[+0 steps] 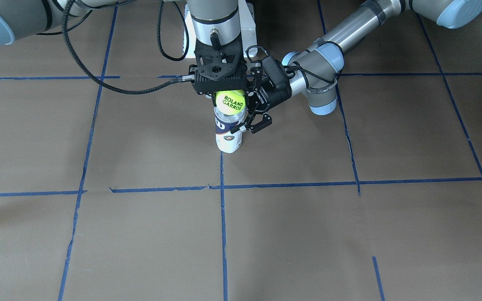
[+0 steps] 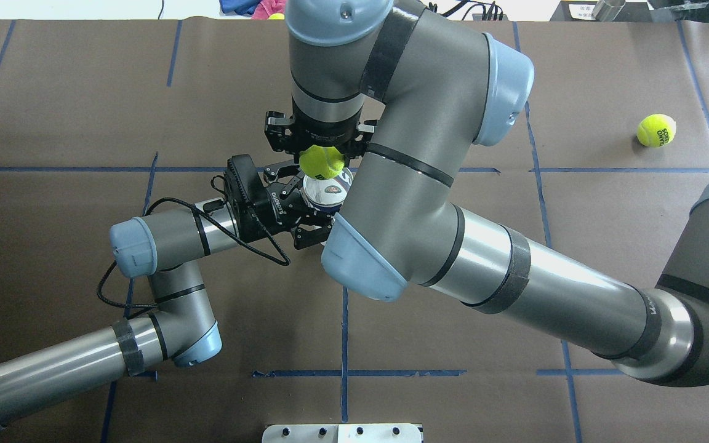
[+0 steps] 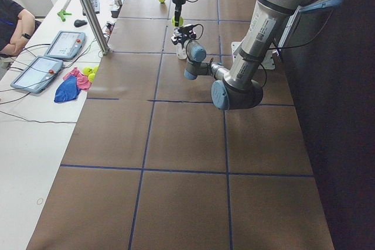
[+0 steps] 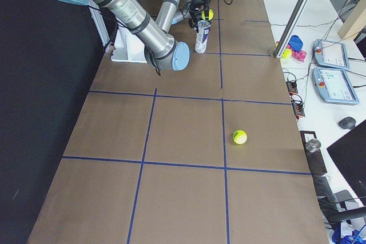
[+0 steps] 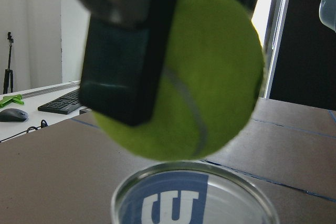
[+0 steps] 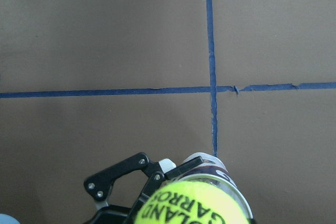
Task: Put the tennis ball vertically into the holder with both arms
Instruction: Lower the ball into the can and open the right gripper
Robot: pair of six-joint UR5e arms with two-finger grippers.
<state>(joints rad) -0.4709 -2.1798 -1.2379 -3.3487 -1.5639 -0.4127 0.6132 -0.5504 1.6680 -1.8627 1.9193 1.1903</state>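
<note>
Mid-desk, one holder [image 1: 228, 142] stands upright, long axis vertical, mouth up. The left gripper [image 2: 308, 206] is open around its side. The right gripper [image 1: 229, 97] pinches a ball [image 2: 322, 162] just above the mouth, not yet inside. A second ball [image 2: 656, 130] lies loose toward the far right corner.

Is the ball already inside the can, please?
No, the ball hangs above the mouth of the can, held in the right gripper.
</note>
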